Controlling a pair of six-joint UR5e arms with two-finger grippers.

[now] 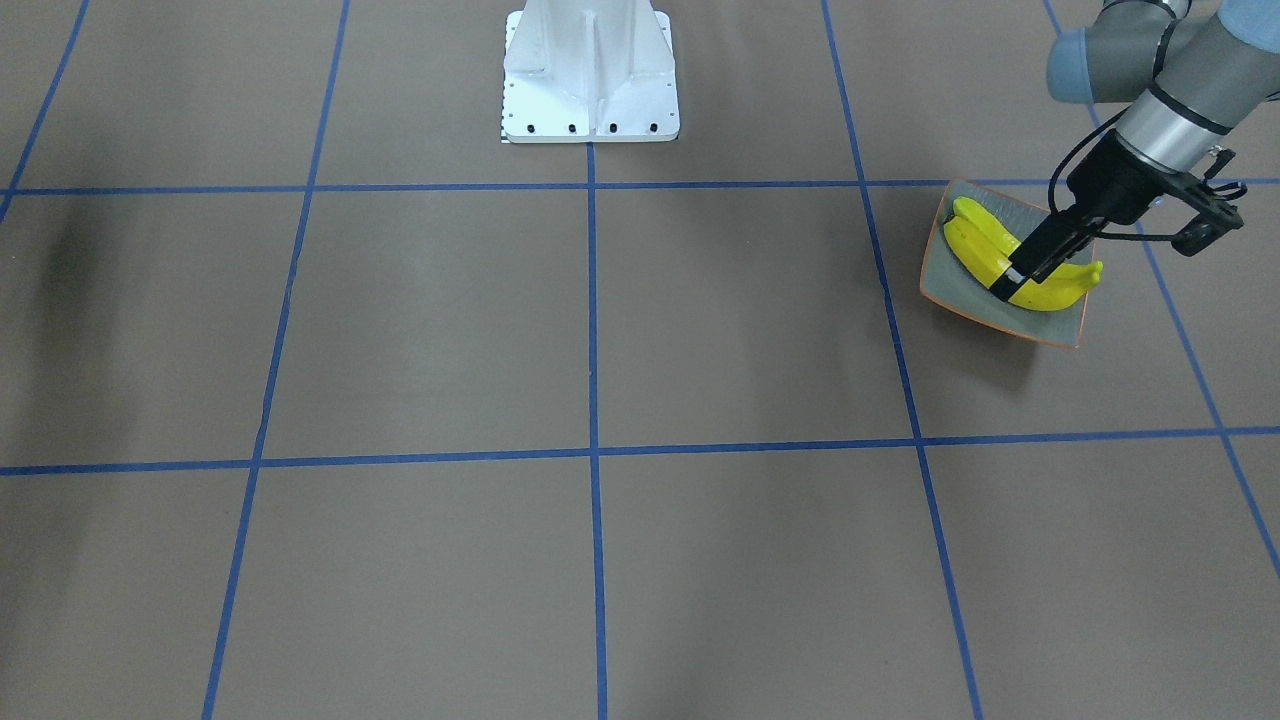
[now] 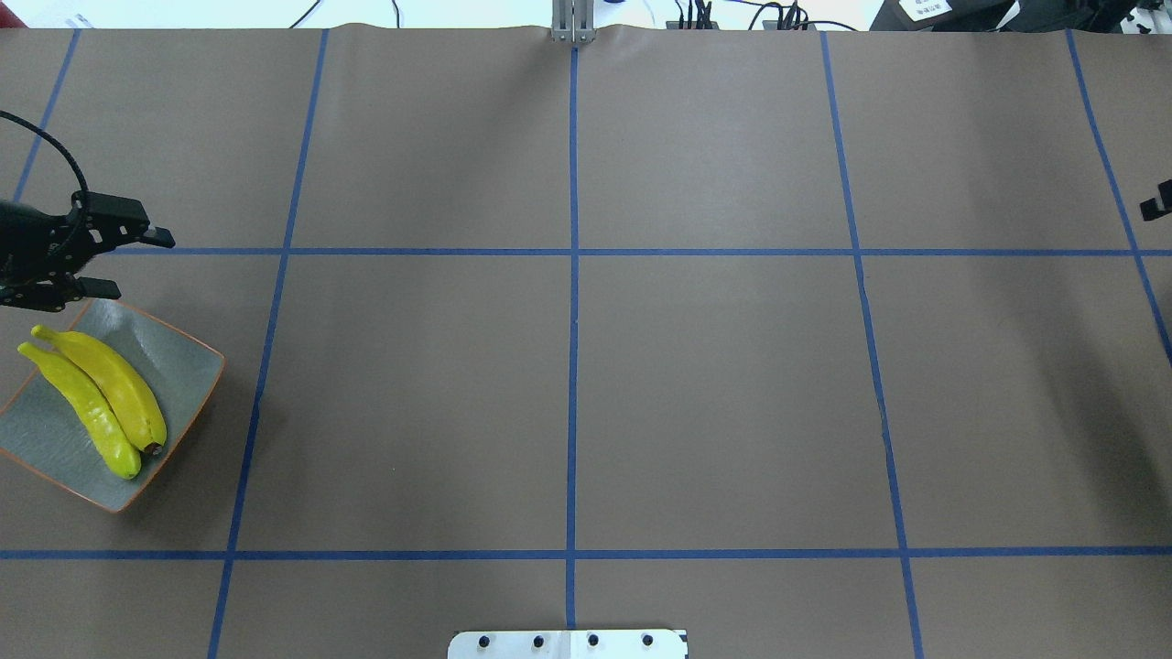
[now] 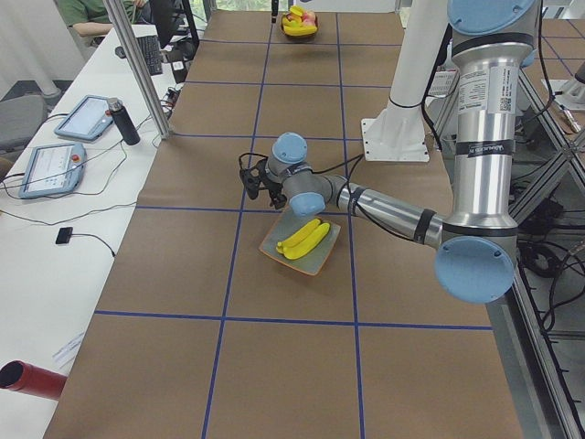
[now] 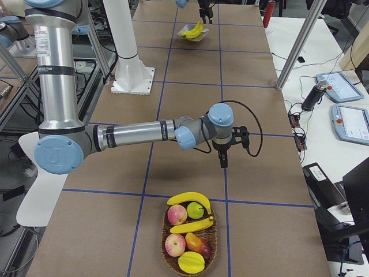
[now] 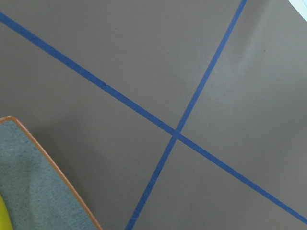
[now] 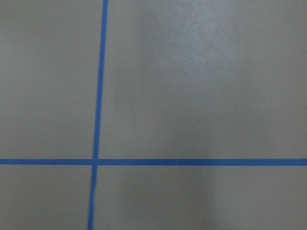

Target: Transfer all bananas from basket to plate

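Two yellow bananas (image 2: 96,398) lie side by side on the grey-blue plate (image 2: 188,375) at the table's left end; they also show in the front view (image 1: 985,245). My left gripper (image 1: 1005,285) hangs above the plate's far edge, fingers wide apart and holding nothing. Two more bananas (image 4: 188,199) lie in the wicker basket (image 4: 167,254) at the table's right end. My right gripper (image 4: 222,160) points down over bare table short of the basket. I cannot tell whether it is open or shut.
The basket also holds apples (image 4: 177,214) and other fruit. The white robot base (image 1: 590,75) stands at the table's middle near edge. Blue tape lines cross the brown table. Tablets and cables lie on side tables.
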